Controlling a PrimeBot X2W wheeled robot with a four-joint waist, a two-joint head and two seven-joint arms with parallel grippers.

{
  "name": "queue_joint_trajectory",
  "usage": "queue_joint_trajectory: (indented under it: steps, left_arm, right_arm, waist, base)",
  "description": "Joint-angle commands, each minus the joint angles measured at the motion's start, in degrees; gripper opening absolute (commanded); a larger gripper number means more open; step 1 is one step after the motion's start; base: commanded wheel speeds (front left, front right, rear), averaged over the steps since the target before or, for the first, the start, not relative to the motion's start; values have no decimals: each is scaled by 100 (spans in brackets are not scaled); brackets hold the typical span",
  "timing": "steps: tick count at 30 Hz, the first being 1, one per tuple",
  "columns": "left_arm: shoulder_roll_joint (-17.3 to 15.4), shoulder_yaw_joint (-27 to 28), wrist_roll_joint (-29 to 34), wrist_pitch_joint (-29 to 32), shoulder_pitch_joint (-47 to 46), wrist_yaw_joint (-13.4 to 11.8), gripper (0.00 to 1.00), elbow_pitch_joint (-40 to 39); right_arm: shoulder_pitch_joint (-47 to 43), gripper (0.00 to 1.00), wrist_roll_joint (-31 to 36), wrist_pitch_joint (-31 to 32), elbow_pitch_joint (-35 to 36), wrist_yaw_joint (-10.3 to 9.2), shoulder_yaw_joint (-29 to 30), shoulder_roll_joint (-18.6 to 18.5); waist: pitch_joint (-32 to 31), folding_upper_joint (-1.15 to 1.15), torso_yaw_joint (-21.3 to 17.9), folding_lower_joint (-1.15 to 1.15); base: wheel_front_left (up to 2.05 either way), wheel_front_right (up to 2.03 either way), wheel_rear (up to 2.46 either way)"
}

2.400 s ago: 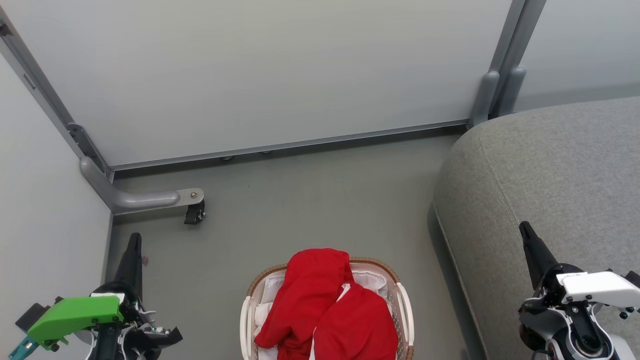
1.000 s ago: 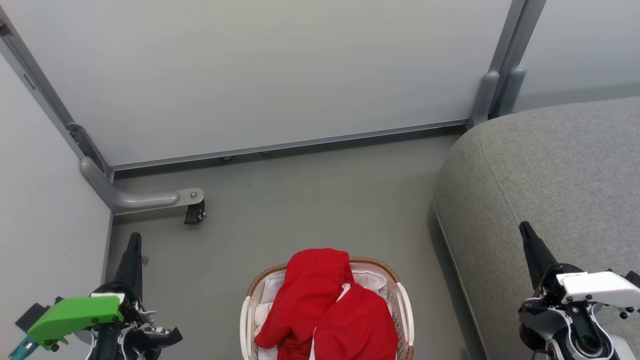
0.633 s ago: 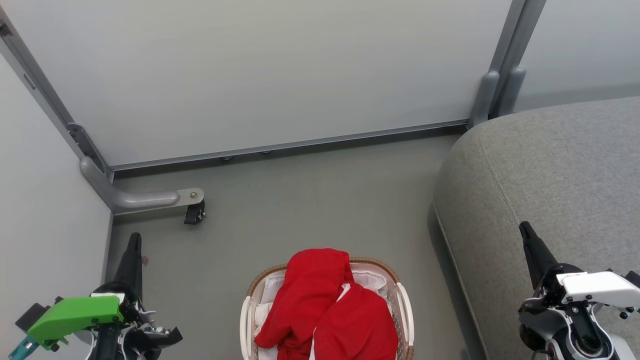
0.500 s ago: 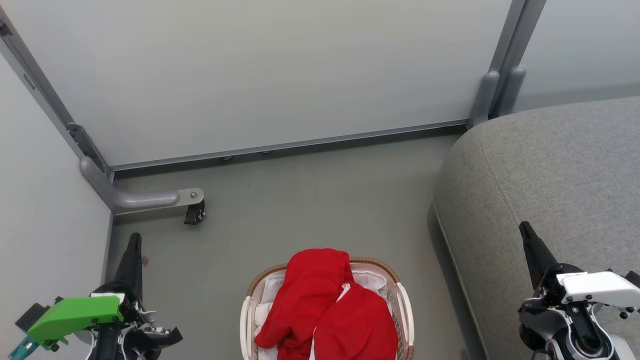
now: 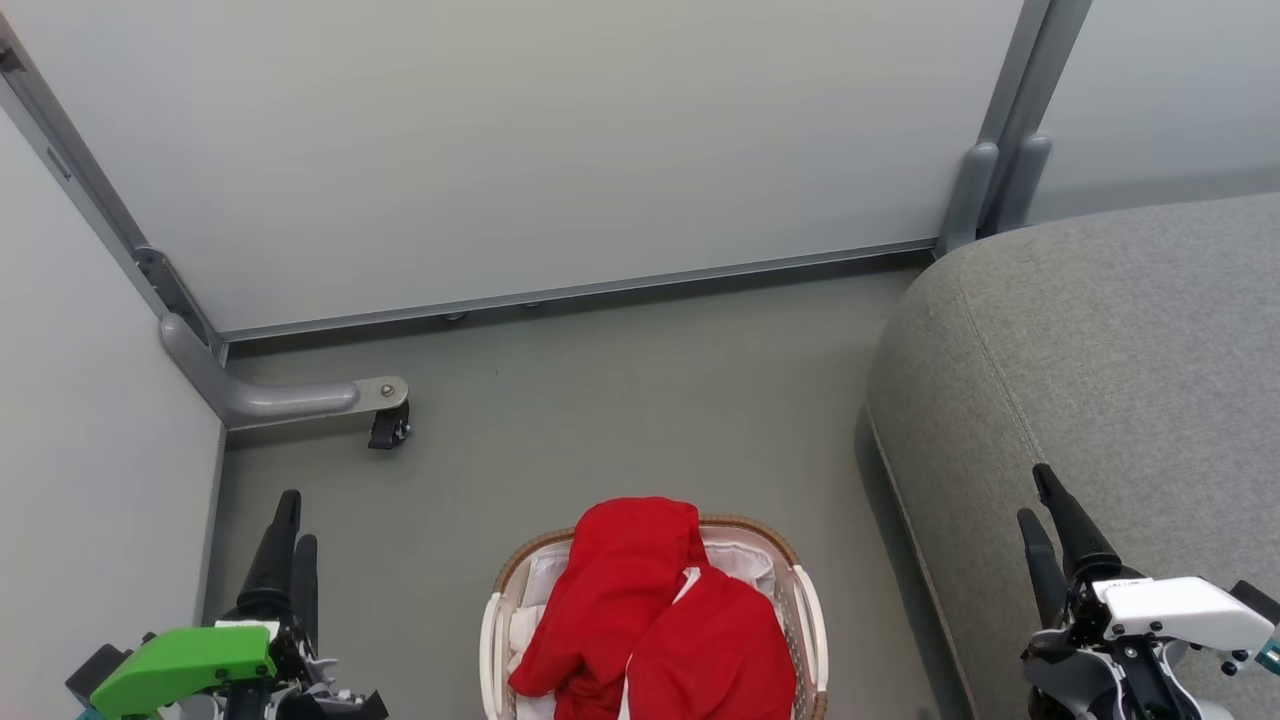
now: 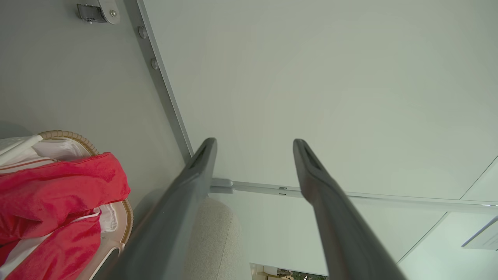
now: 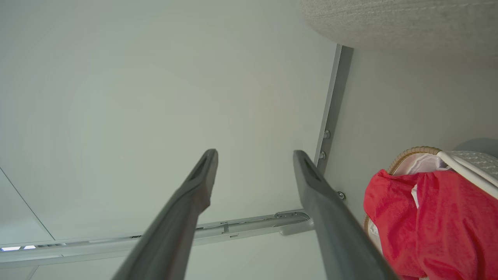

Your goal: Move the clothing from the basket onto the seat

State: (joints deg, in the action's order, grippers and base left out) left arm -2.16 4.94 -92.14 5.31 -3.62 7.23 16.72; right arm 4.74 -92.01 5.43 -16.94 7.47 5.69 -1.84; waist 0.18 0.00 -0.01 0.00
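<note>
The clothing [image 5: 650, 610], bright red with a little white trim, is heaped in the basket [image 5: 745, 523], a small white one with a brown woven rim, on the floor at the bottom centre. The grey seat [image 5: 1100, 350] rises at the right. My left gripper [image 5: 297, 520] is open and empty over the floor left of the basket. My right gripper [image 5: 1032, 493] is open and empty over the seat's front edge. In the left wrist view my left gripper [image 6: 253, 140] points at a wall, with the clothing [image 6: 50, 182] at the left. In the right wrist view my right gripper [image 7: 255, 152] does likewise, the clothing [image 7: 424, 217] at the right.
Pale partition walls close off the back and left. A grey metal foot with a black caster [image 5: 388, 425] juts onto the floor at the left. A grey post [image 5: 985, 190] stands by the seat's far corner. Bare grey floor [image 5: 640, 400] lies beyond the basket.
Both grippers have gone from shut to open. The left one has shifted slightly right and the right one slightly left and lower in the head view. The clothing and basket have not moved.
</note>
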Motion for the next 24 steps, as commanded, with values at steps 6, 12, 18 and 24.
queue_joint_trajectory:
  steps: [6,12,18,24]
  left_arm:
    - [-25,-231,150,-210,-69,9,100,-151]
    - [-30,-395,372,-366,-56,11,100,-207]
    - [-35,-501,898,-511,-96,13,100,-284]
    - [-40,-563,1768,-648,-135,15,100,-457]
  right_arm:
    - [38,100,260,-219,66,1,-42,-44]
    - [19,100,728,-375,89,2,25,-51]
    - [11,100,1443,-521,167,2,125,-58]
    - [-12,100,2309,-657,341,2,143,-63]
  waist:
    - [-5,0,-1,0]
    - [-12,0,0,0]
    - [-20,0,4,0]
    - [-26,0,8,0]
  base:
    - [0,0,0]
    - [0,0,0]
    - [0,0,0]
    - [0,0,0]
